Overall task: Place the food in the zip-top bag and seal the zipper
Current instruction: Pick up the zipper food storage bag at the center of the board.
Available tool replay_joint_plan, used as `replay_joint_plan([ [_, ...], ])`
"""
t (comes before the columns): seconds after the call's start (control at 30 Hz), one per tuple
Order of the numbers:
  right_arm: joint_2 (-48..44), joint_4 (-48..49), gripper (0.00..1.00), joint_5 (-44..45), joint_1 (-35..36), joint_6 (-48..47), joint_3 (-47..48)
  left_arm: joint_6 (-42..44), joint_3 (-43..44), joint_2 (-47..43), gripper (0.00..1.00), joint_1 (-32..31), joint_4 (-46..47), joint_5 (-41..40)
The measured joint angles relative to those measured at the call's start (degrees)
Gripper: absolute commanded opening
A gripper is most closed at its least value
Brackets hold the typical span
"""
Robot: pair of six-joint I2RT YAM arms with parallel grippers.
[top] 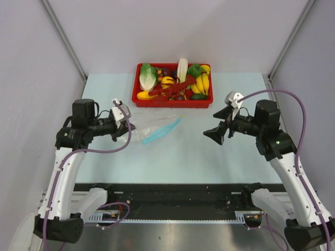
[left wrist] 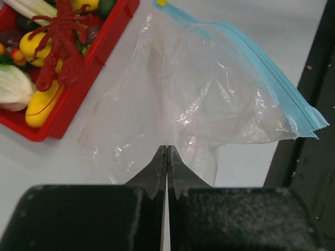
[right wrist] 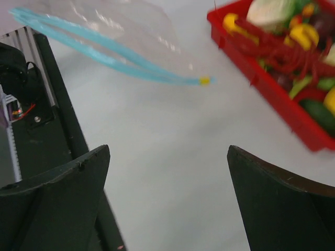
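Here, over the pale blue table between grey walls, the left gripper pinches the clear bag; the right gripper gapes open.

Tabletop: pale blue-green and flat, filling the middle of the top view between grey walls, with a black rail along its lower edge.
Red tray: sits on the tabletop at upper centre, long side across the frame, close to the far edge.
Zip-top bag: clear and crumpled, held up off the tabletop, just below the tray's left half, near it but apart.
Zipper: blue strip on the bag's right side, running from lower left to upper right.
Yellow tab: at the zipper's upper end, nearest the tray.
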Motion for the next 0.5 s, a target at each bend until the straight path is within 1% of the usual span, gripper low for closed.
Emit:
replay_joint_plan([
  [0.03, -1.0, 1.9, 0.95, 0.1, 2.1, -1.9, 0.0, -0.5, 0.1, -0.3, 0.0, -0.8, -0.1, 0.6],
  [0.1, -2.3, 5.4, 0.92, 0.5, 5.2, -5.0, 0.0, -2.0, 0.2, -0.4, 0.0, -2.3, -0.6, 1.5],
  [0.2, -3.0, 9.3, 0.88, 1.9, 11.8, -9.5, 0.0, -4.2, 0.2, -0.4, 0.0, -4.0, -1.0, 2.7],
  [0.23, -3.0, 9.6, 0.85, 2.3, 14.2, -10.8, 0.0, -4.8, 0.2, -0.4, 0.0, -4.2, -1.0, 3.1],
  [0.33, -3.3, 9.7, 0.8, 6.5, 26.0, -16.1, -0.2, -6.7, 0.3, -0.4, 0.0, -4.5, -1.0, 4.3],
  [0.4, -3.2, 9.7, 0.76, 9.2, 31.5, -18.9, -0.2, -7.5, 0.3, -0.4, 0.0, -4.8, -1.1, 5.0],
  [0.43, -3.0, 9.8, 0.71, 10.9, 33.8, -20.3, -0.3, -7.8, 0.3, -0.4, 0.0, -5.0, -1.1, 5.1],
  [0.5, -2.1, 10.7, 0.66, 13.7, 36.5, -22.8, -0.5, -8.1, 0.3, -0.4, 0.0, -5.5, -1.2, 5.3],
])
